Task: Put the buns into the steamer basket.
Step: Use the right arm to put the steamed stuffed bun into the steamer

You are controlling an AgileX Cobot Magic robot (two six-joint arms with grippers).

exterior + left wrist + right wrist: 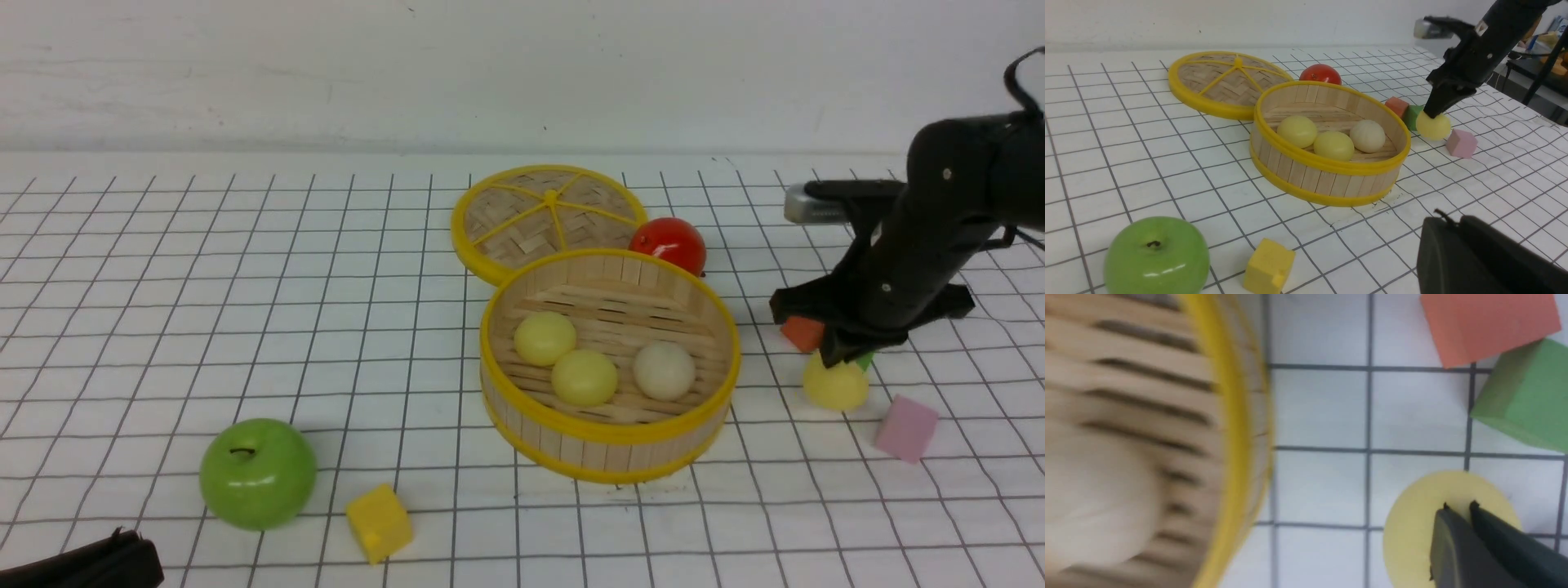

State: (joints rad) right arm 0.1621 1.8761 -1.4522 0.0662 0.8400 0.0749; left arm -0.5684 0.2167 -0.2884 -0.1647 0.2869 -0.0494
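Observation:
The steamer basket (606,431) stands mid-table and holds three buns: two pale yellow (544,338) (584,377) and one cream-beige (664,370). A fourth pale yellow bun (834,387) hangs from my right gripper just right of the basket. My right gripper (841,356) points down at the top of this bun, its jaws nearly together on the bun's crown (1412,531), pinching it. In the right wrist view the gripper (1459,506) shows only a thin gap. My left gripper (1447,218) is shut and empty, raised at the front left (122,545).
The flat woven lid (547,216) lies behind the basket, with a red fruit (669,242) beside it. A green apple (257,474) and a yellow cube (380,523) sit front left. Orange (802,332), green (1527,396) and pink (906,427) blocks surround the held bun.

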